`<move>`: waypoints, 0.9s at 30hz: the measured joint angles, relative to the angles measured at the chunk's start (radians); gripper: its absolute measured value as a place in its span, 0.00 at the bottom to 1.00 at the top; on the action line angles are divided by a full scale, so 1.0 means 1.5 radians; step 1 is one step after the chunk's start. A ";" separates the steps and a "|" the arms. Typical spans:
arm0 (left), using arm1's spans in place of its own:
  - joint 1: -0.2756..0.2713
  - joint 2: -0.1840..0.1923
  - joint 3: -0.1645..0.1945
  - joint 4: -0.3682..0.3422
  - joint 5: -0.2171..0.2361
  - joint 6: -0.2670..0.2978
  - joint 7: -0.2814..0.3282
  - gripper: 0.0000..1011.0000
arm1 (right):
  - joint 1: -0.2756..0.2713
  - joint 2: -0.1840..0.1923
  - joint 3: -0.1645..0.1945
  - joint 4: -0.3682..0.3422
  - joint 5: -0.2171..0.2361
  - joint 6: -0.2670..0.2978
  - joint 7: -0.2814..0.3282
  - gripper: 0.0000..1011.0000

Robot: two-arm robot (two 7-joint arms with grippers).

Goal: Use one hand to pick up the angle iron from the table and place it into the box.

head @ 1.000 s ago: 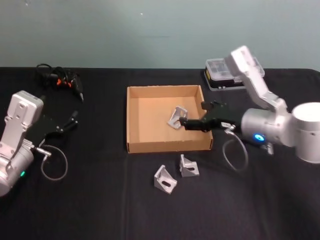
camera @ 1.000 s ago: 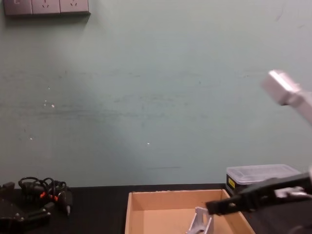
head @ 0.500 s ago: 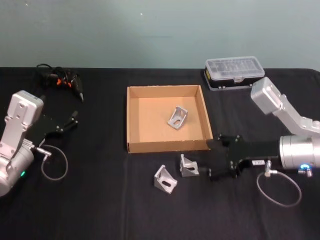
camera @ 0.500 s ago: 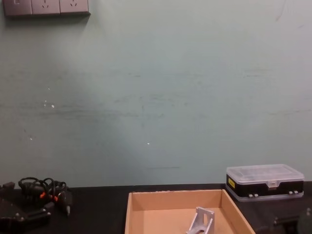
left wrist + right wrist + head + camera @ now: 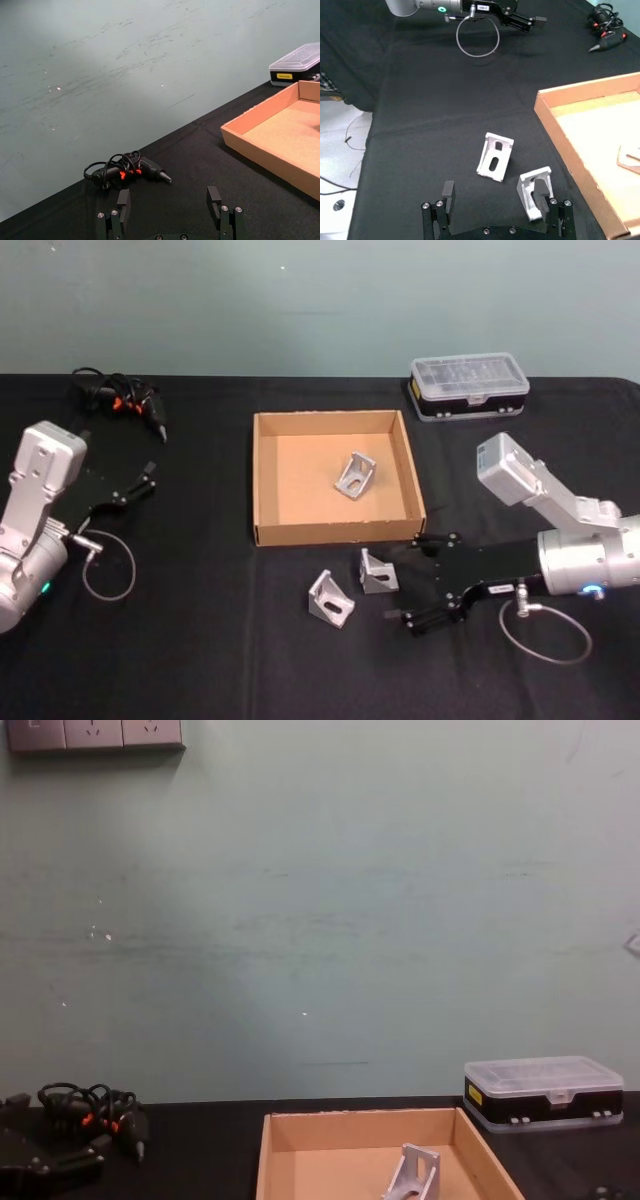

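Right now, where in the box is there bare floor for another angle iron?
Free: box floor between left wall and the angle iron inside. Crowded: table before the front wall, two angle irons beside the open right end effector.

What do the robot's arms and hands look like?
Both arms are chunky silver-grey metal; the left arm has a green light, the right arm a blue one. Each has a looped grey cable. The left hand and right hand are black with slim fingers.

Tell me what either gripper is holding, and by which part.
Nothing is held. The right gripper is open beside an angle iron; the left gripper is open, parked far left.
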 joint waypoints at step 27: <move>0.000 0.000 0.000 0.000 0.000 0.000 0.000 0.99 | 0.056 -0.065 -0.056 0.113 -0.008 -0.031 -0.030 0.99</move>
